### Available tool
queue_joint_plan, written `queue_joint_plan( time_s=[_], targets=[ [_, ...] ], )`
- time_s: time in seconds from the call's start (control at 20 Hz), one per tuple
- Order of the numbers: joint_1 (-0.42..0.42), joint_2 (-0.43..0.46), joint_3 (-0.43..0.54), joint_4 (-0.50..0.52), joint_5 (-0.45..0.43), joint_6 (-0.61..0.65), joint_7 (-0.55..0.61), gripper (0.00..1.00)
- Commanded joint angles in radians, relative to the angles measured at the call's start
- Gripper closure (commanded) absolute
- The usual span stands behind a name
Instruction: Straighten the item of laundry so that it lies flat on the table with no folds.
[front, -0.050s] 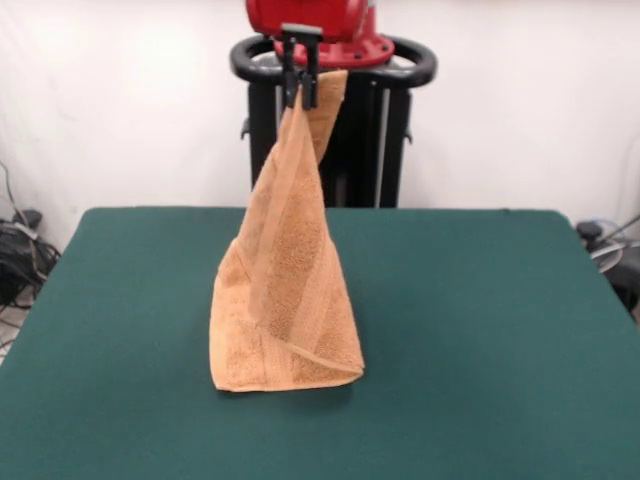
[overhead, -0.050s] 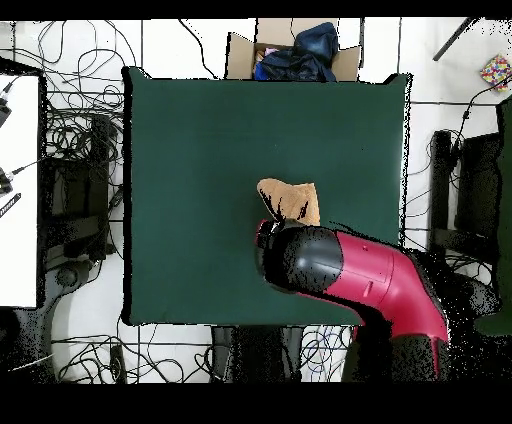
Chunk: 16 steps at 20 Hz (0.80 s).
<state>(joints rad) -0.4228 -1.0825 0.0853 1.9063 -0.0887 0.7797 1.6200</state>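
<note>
We see the gripper (front, -0.050s: 300, 88) fingers pinching one corner of the towel (front, -0.050s: 285, 300), which hangs with its lower edge resting mid-counter (front, -0.050s: 480, 300); we judge that lowering straight down would likely bunch it into new folds.

table (front, -0.050s: 480, 330): big, dark green, flat | on it: only the bottom of my orange towel (front, -0.050s: 285, 330), bunched up

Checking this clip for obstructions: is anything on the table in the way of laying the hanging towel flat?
Nothing visible. The black pincer grips the orange-tan terry-cloth towel by a corner, its lower edge resting on the dark green felt-topped table, with only bare felt around it.
</note>
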Motion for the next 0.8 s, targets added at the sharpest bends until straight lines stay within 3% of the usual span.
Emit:
queue_joint_plan(
  time_s=[0.05,0.8],
  targets=[
    [0.027,0.048,0.079,0.098,0.005,-0.088,0.042,1.0],
    [0.015,0.089,0.098,0.213,0.015,-0.279,0.085,1.0]
  ],
)
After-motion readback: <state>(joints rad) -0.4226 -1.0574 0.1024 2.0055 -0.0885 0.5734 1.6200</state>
